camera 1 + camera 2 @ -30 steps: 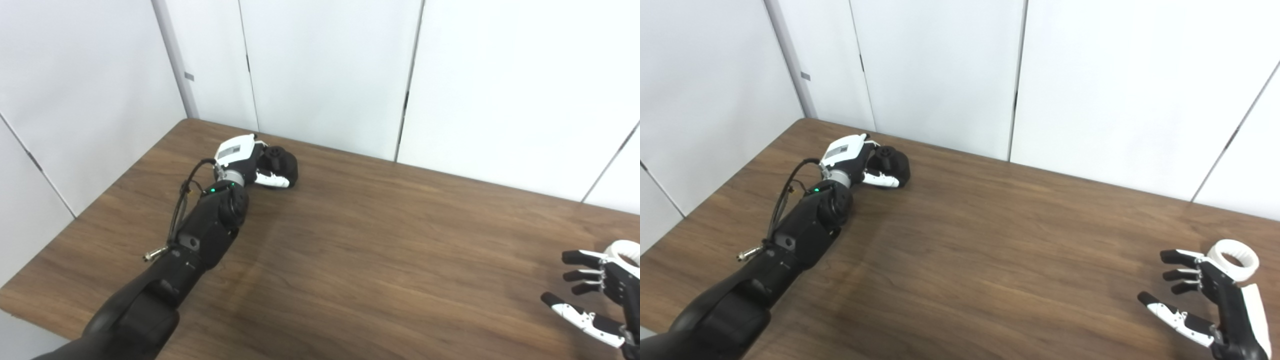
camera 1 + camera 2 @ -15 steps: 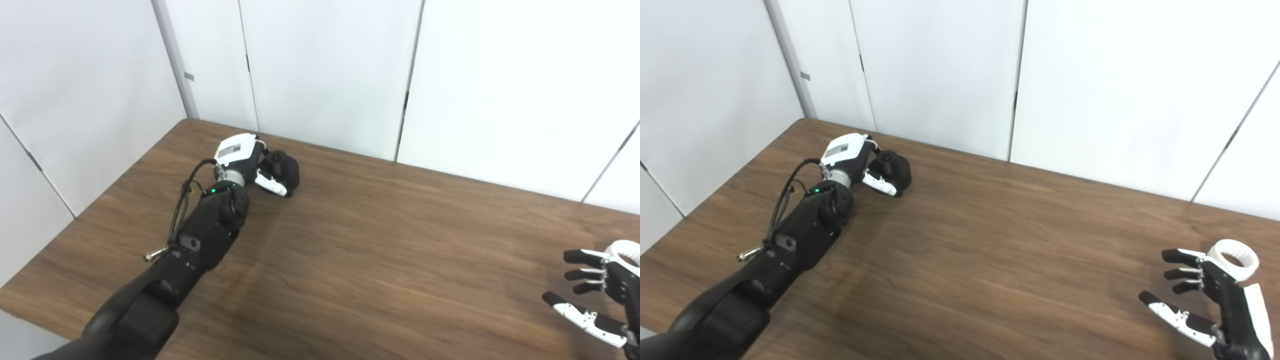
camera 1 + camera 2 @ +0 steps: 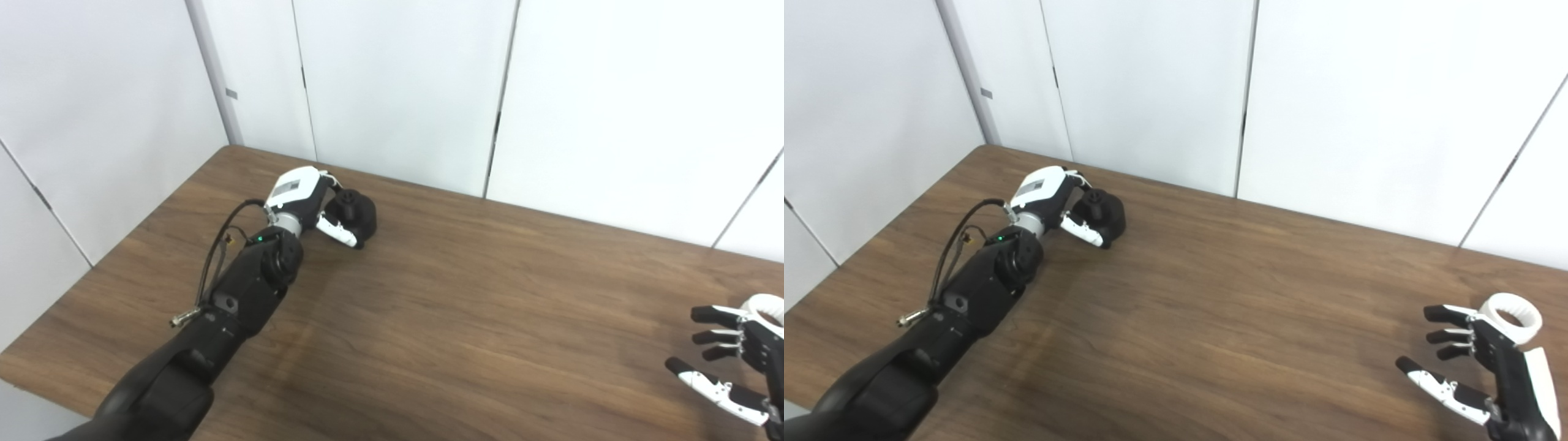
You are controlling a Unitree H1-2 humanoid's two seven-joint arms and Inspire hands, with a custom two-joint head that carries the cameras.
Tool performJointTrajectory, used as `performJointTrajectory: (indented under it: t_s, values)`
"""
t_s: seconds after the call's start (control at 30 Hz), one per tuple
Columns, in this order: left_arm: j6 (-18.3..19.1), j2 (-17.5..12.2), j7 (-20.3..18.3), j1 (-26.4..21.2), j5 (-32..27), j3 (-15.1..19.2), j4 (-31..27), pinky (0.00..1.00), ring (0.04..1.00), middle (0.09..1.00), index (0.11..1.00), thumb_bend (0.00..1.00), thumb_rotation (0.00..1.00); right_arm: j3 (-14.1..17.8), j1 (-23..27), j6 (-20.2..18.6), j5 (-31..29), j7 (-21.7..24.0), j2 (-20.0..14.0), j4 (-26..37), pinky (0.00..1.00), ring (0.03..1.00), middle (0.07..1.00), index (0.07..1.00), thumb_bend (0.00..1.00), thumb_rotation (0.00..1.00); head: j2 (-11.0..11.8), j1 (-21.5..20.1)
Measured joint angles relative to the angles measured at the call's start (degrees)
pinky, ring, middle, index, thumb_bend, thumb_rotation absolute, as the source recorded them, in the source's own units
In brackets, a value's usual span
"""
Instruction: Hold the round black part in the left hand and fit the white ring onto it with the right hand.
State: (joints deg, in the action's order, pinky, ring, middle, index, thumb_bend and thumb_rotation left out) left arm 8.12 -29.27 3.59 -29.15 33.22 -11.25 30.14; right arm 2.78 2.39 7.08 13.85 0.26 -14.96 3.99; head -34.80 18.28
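Note:
The round black part (image 3: 354,213) is at the far left of the wooden table (image 3: 465,294), with a small knob on top. My left hand (image 3: 318,208) is closed around it, thumb in front, fingers wrapped behind. It also shows in the right eye view (image 3: 1102,214). The white ring (image 3: 1513,316) lies flat on the table at the right edge. My right hand (image 3: 1476,361) is partly open just left of and in front of the ring, fingers spread, not touching it. In the left eye view the ring (image 3: 768,305) is cut off by the picture's edge.
White wall panels (image 3: 398,86) stand close behind the table's far edge. The table's left corner (image 3: 229,150) is just behind my left hand. My left forearm (image 3: 245,288) lies across the table's left side.
My left hand has moved to the right and slightly nearer with the black part in its grasp. The right hand has barely moved.

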Motion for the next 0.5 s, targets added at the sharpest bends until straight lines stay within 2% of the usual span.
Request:
performJointTrajectory:
  t_s: [0.27, 0.3, 0.33, 0.4, 0.5]
  values:
    - [-4.48, -0.35, -1.08, 0.74, -1.55, -0.29, 0.03, 0.94, 0.987, 0.906, 0.522, 0.99, 0.14, 0.01, 0.00, -0.20, 0.03, 0.06, 0.00, 0.02, 0.48, 0.581, 0.680, 0.652, 0.57, 0.10, 0.00, 0.00]
    - [-5.40, -0.33, -1.00, 0.79, -1.65, -0.44, 0.18, 0.95, 0.992, 0.908, 0.505, 0.76, 0.11, 0.01, 0.00, -0.21, 0.03, 0.06, 0.00, 0.02, 0.48, 0.581, 0.680, 0.652, 0.57, 0.10, -0.26, -0.09]
    - [-6.68, -0.30, -0.85, 0.78, -1.85, -0.53, 0.79, 0.97, 0.997, 0.909, 0.494, 0.62, 0.08, 0.00, 0.01, -0.21, 0.03, 0.06, 0.00, 0.02, 0.48, 0.581, 0.680, 0.652, 0.58, 0.10, -0.26, -0.09]
    - [-8.40, -0.23, -0.56, 0.82, -2.22, -0.66, 1.25, 0.99, 1.000, 0.912, 0.489, 0.55, 0.07, 0.00, 0.02, -0.20, 0.05, 0.06, 0.00, 0.02, 0.48, 0.583, 0.681, 0.652, 0.57, 0.10, -0.26, -0.09]
    - [-10.06, -0.07, -0.81, 0.99, -2.28, -1.51, 1.18, 1.00, 1.000, 0.922, 0.487, 0.53, 0.07, 0.00, 0.03, -0.37, 0.05, 0.08, 0.00, 0.03, 0.48, 0.584, 0.680, 0.650, 0.58, 0.09, -0.26, -0.26]
